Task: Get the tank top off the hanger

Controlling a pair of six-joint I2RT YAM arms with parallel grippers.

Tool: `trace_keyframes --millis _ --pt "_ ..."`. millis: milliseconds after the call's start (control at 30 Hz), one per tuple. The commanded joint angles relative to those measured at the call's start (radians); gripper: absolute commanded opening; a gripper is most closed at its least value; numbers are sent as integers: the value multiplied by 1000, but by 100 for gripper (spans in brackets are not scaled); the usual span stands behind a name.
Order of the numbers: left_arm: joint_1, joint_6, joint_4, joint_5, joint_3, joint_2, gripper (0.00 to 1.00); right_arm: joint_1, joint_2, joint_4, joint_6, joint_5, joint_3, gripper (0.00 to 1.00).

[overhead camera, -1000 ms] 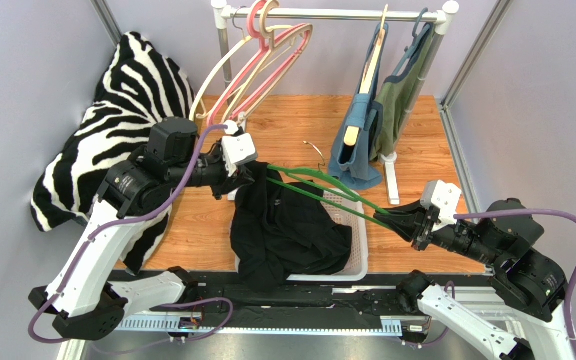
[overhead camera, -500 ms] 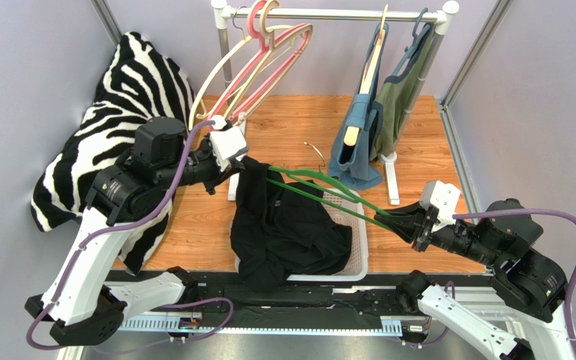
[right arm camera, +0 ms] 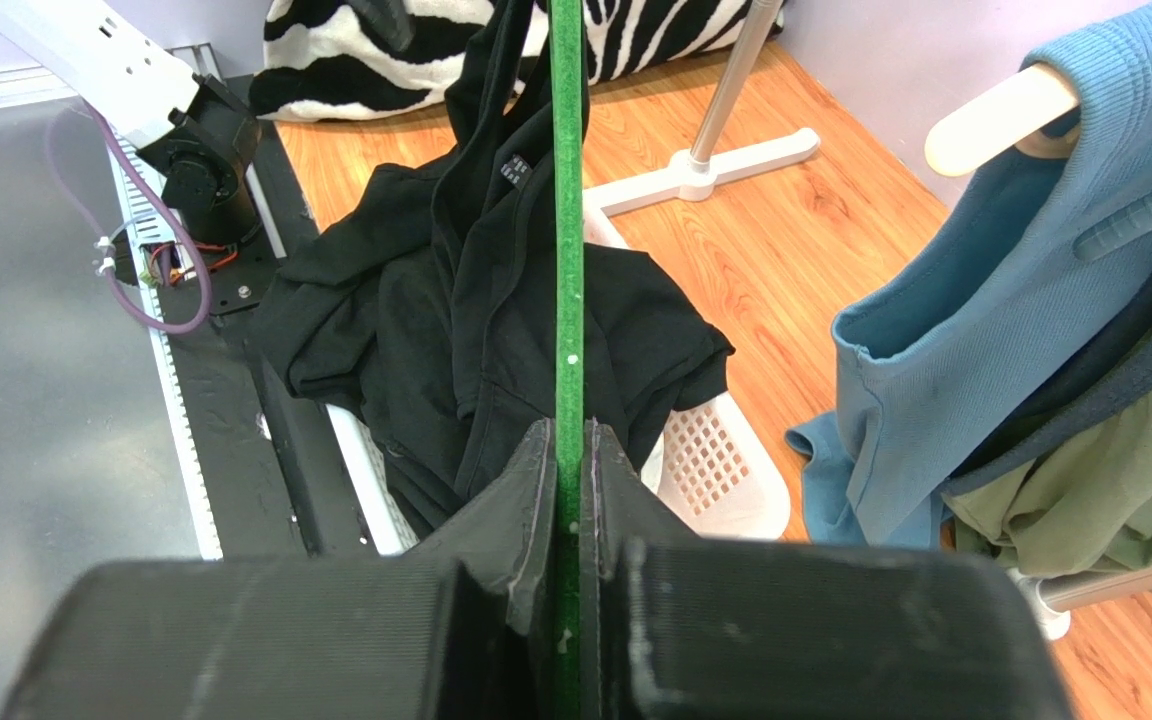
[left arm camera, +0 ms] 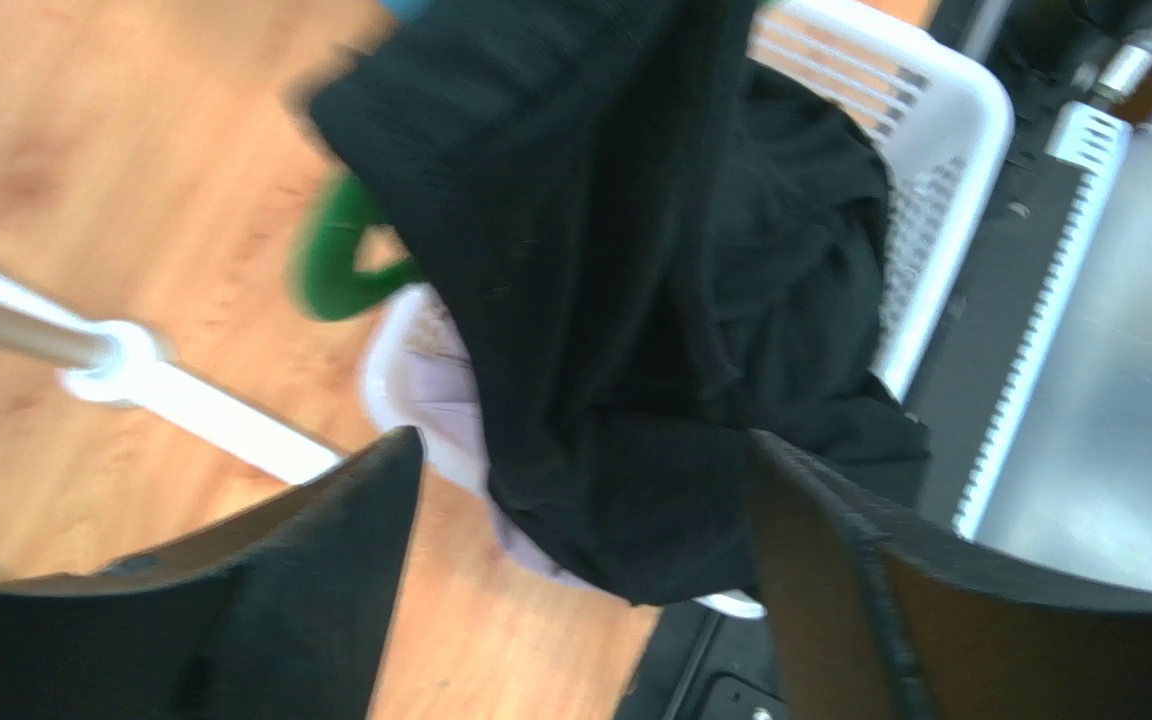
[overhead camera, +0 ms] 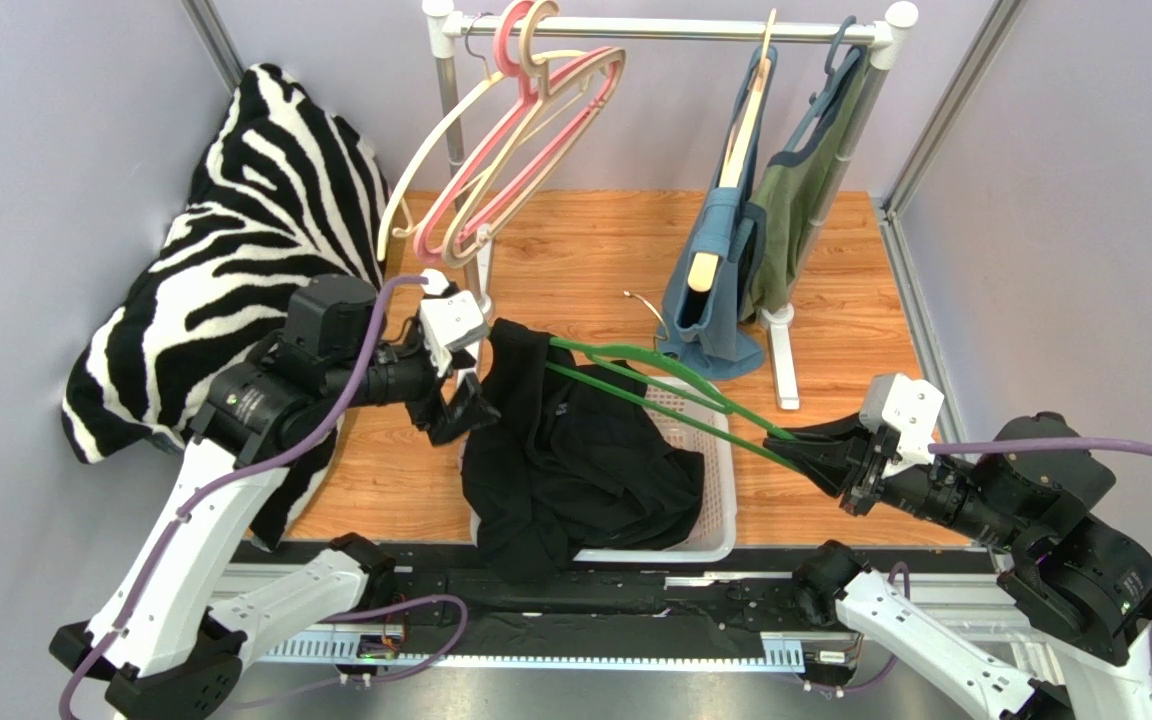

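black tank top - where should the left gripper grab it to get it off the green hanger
Grip the raised fold of the black tank top where it drapes over the free end of the green hanger, coming from the left with the open left gripper. The right gripper clamps the other end, so the cloth can likely only slide off leftward.

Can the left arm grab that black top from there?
Probably yes: the left gripper is open beside the black tank top, nothing between; the right gripper clamps the green hanger.
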Motion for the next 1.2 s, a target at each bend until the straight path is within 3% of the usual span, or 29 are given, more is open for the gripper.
trace_keyframes --millis 0,233,333,433,467,500,567,733,1033,1167 --pt "4 -58 21 154 -26 7 94 0 5 62 14 -4 33 0" --pt "4 -61 61 105 0 64 97 0 8 76 33 -30 31 0" --pt "0 -49 75 63 -29 83 93 0 7 75 32 -30 42 0" --pt "0 -49 81 53 -41 84 69 0 8 67 29 -27 51 0" --pt "0 -49 84 50 -40 84 36 -2 7 63 27 -27 51 0" --pt "0 -53 87 40 -37 81 19 -1 8 59 27 -24 51 0" --pt "0 -55 89 13 -35 76 0 0 5 50 26 -20 51 0" --pt "4 -60 84 -1 5 52 0 -1 -2 -3 23 10 68 0" --pt "59 -110 99 -113 296 66 0 0 -59 -169 56 118 126 0" --pt "60 -148 104 -86 367 119 0 0 -107 -240 89 164 160 0"
